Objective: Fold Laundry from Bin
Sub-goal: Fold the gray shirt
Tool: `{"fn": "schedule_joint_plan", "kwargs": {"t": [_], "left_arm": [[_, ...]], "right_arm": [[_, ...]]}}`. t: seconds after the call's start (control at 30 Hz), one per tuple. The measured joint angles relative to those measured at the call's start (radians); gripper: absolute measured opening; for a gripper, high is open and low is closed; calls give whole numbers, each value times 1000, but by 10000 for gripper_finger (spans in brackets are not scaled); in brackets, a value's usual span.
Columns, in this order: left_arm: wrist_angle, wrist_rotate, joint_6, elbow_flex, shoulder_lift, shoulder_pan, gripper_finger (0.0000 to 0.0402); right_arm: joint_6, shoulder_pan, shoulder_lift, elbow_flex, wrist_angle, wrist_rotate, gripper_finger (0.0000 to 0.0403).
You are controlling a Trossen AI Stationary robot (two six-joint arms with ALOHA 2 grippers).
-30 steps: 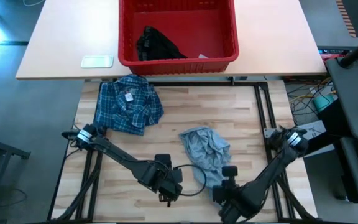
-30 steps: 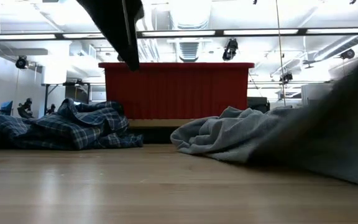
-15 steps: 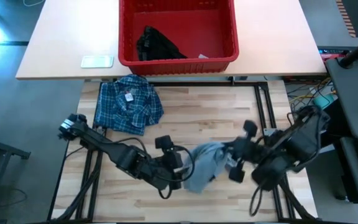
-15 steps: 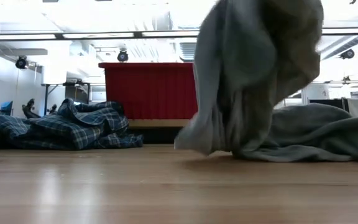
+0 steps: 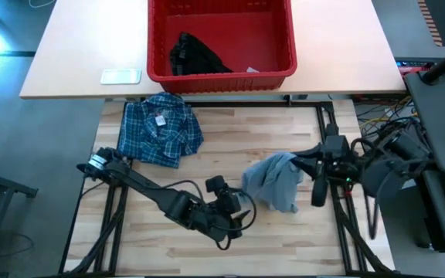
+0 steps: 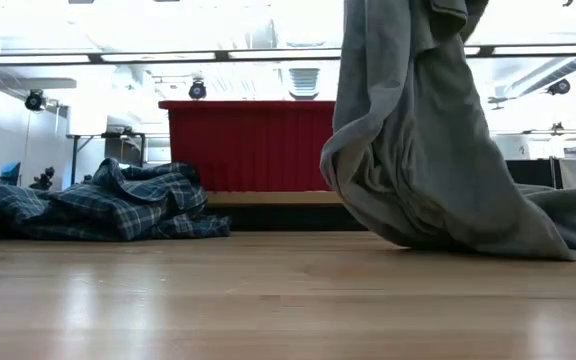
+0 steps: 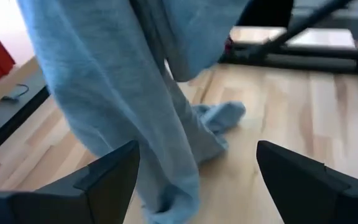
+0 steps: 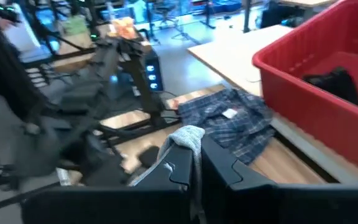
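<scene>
— Since a second ago your right gripper [image 5: 306,166] has hoisted the grey T-shirt [image 5: 275,180], pinched shut on it; from above, your left gripper [image 5: 242,222] waits spread beside it.

— Low down?

— It hangs, hem on the table [image 6: 268,300]. Plaid shirt [image 6: 98,205] before the bin [image 6: 253,145].
</scene>
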Motion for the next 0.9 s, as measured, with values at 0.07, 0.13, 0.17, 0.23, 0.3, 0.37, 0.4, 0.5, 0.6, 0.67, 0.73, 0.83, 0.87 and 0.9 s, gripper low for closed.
{"fn": "schedule_joint_plan", "kwargs": {"t": [0.07, 0.13, 0.17, 0.23, 0.3, 0.37, 0.4, 0.5, 0.6, 0.67, 0.73, 0.83, 0.87, 0.9], "left_arm": [[62, -19, 7, 0, 14, 6, 306], [142, -52, 38, 0, 16, 7, 306], [187, -79, 63, 0, 14, 6, 306], [259, -138, 131, 0, 5, 0, 306], [317, -163, 216, 0, -7, -3, 306], [324, -165, 265, 14, -13, -6, 306], [311, -165, 278, 25, -14, -9, 306], [195, -165, 282, 62, -15, -16, 306], [12, -165, 207, 115, -17, -22, 306], [-115, -165, 135, 153, -19, -28, 306], [-237, -162, 70, 189, -20, -38, 306], [-457, -165, -58, 250, -20, -68, 306], [-554, -166, -122, 274, -20, -80, 306], [-647, -174, -195, 297, -20, -94, 306]], "right_arm": [[-8, 0, -7, 5, 3, -6, 9], [15, -5, -10, 0, -7, 16, 9], [41, -13, -10, -6, -19, 34, 9], [146, -33, -3, -22, -73, 63, 9], [290, -71, 15, -38, -169, 70, 9], [440, -124, 42, -59, -301, 40, 9], [500, -151, 59, -75, -365, 3, 9], [537, -242, 105, -161, -424, -161, 9], [399, -321, 153, -282, -291, -367, 9], [266, -372, 196, -352, -148, -500, 9], [142, -427, 254, -398, -4, -619, 9], [29, -511, 336, -411, 124, -684, 9], [15, -539, 358, -405, 136, -684, 9], [-4, -566, 379, -392, 141, -672, 9]]}}
